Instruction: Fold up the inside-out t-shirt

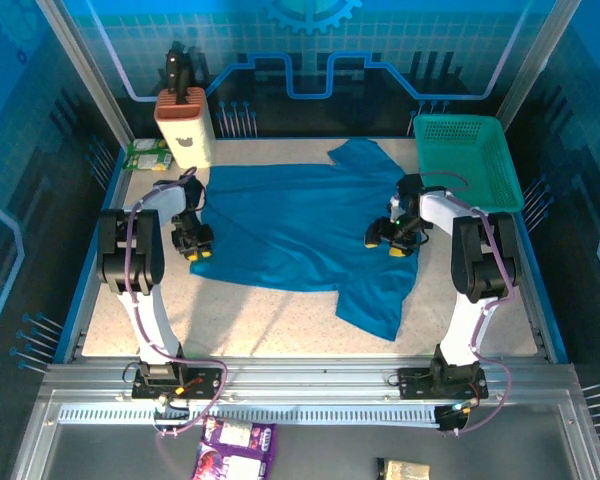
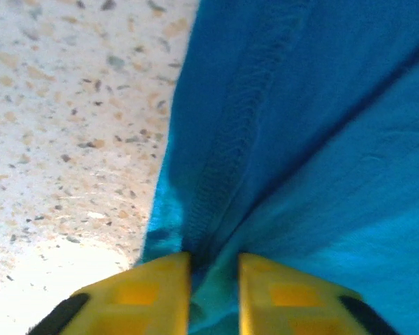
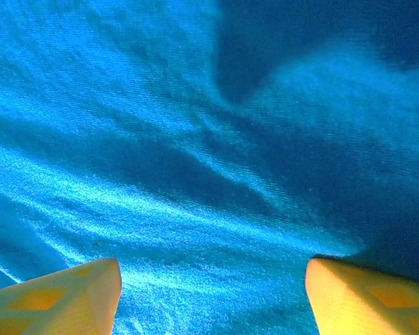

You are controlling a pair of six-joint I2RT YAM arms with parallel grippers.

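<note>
The inside-out t-shirt lies spread across the middle of the speckled table, with one part hanging toward the front right. My left gripper is at the shirt's left edge. In the left wrist view its yellow fingertips stand close together with the stitched hem bunched between them. My right gripper rests on the shirt's right part. In the right wrist view its fingers are wide apart over flat, lightly wrinkled cloth, with nothing pinched between them.
A teal-green mesh basket stands at the back right, beside the right arm. A beige block with black handles and a green packet sit at the back left. Bare tabletop lies in front of the shirt.
</note>
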